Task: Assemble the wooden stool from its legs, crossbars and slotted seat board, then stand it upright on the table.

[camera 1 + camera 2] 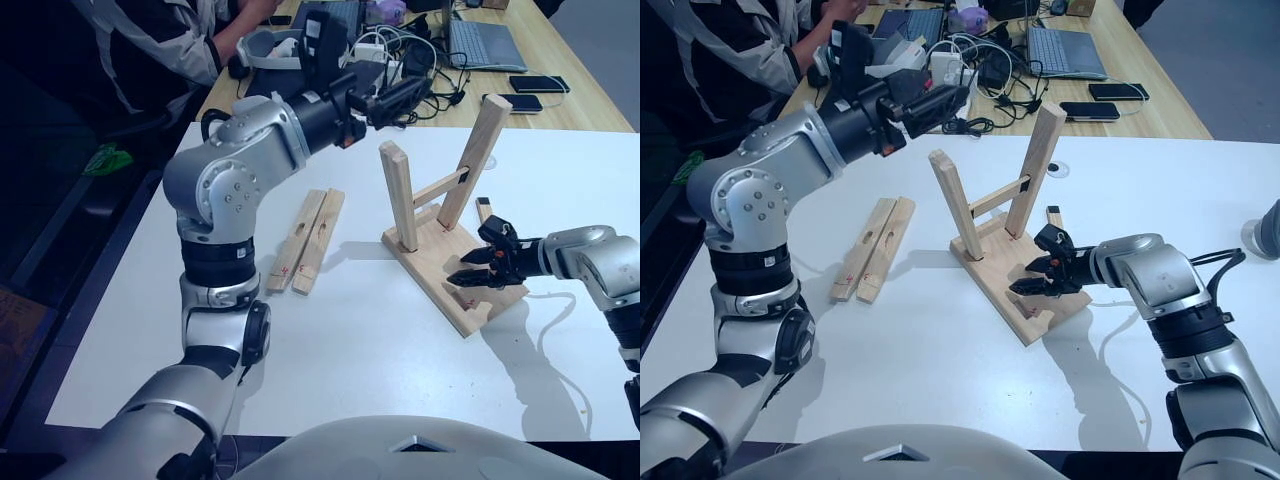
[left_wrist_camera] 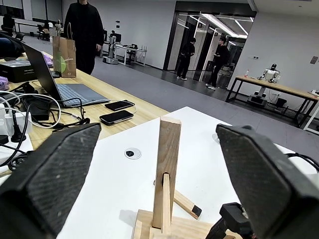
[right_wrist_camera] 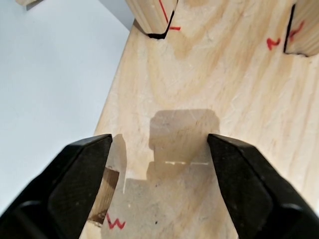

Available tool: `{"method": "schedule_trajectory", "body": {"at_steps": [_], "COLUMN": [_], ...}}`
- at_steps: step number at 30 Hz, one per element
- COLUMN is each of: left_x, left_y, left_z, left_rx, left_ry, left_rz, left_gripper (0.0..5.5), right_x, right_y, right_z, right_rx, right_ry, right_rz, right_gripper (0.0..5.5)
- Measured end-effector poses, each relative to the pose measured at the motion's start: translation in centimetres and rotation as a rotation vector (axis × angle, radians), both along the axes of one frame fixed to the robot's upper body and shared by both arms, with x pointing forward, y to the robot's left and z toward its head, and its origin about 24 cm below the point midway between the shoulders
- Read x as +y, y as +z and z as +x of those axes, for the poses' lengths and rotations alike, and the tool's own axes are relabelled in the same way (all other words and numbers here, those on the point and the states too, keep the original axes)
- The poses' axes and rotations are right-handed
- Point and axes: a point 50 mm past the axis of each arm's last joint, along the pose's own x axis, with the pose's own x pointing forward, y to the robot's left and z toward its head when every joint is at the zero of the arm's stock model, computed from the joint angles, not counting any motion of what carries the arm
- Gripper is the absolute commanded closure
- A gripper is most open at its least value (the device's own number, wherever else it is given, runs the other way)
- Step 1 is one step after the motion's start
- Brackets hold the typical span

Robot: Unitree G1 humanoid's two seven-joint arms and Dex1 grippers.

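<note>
- the wooden stool is half built: its slotted seat board (image 1: 428, 265) lies flat on the white table (image 1: 350, 370), with two legs standing in its slots.
- the nearer leg (image 1: 398, 195) rises from the board's left end; the taller leg (image 1: 478, 150) rises from the board's far side and leans away from it.
- one crossbar (image 1: 440, 188) bridges the two standing legs, above the board and clear of it.
- a second short crossbar (image 1: 484, 208) lies on the table just behind the board, by the foot of the taller leg.
- two loose legs (image 1: 308, 240) lie side by side and touching, left of the board and apart from it, with red marks on them.
- the right gripper (image 1: 482, 262) hangs low over the board's right end, fingers (image 3: 82, 179) spread with nothing between them; the right wrist view shows bare wood beneath, red marks beside the slots and an unfilled slot (image 3: 107, 191) at the board's edge.
- the left gripper (image 1: 410, 92) is held high beyond the board's far-left side, pointing towards the standing legs; its fingers (image 2: 55, 174) are wide apart and hold nothing.
- beyond the board, a wooden desk (image 1: 560, 50) carries a laptop (image 1: 480, 40), phones (image 1: 525, 100) and cables.
</note>
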Motion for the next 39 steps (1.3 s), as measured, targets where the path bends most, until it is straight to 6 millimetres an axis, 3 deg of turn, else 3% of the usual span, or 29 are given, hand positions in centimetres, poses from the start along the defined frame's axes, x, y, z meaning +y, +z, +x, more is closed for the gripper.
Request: {"method": "schedule_trajectory", "body": {"at_steps": [6,13,21,24,28,32,39], "left_x": [0.5,0.1,-2.4,-3.6,-4.7,-4.4,-4.7], "left_y": [1.3,1.6,1.8,-0.3,-6.5,-6.7,-4.4], "left_z": [0.9,1.3,1.2,0.2,-2.2,-2.2,-1.7], "left_rx": [0.020,0.032,0.071,0.103,0.189,0.167,0.127], "left_ry": [0.051,0.075,0.048,0.011,-0.077,-0.049,-0.023], "left_rz": [-0.093,-0.131,-0.191,-0.096,0.316,0.338,0.169], "left_gripper": [1.24,1.24,1.24,1.24,1.24,1.24,1.24], "right_x": [0.1,0.1,0.6,0.7,0.7,0.7,0.8], "right_y": [0.0,0.0,-0.1,0.0,0.0,0.0,0.0], "right_z": [0.0,0.0,0.1,0.2,0.2,0.2,0.3], "right_rx": [0.000,0.000,-0.001,0.003,0.005,0.005,0.002], "right_ry": [0.002,0.003,0.012,0.017,0.025,0.028,0.024], "right_rz": [0.001,0.001,0.017,0.017,0.011,0.007,0.004], "right_gripper": [1.87,1.87,1.87,1.87,1.87,1.87,1.87]}}
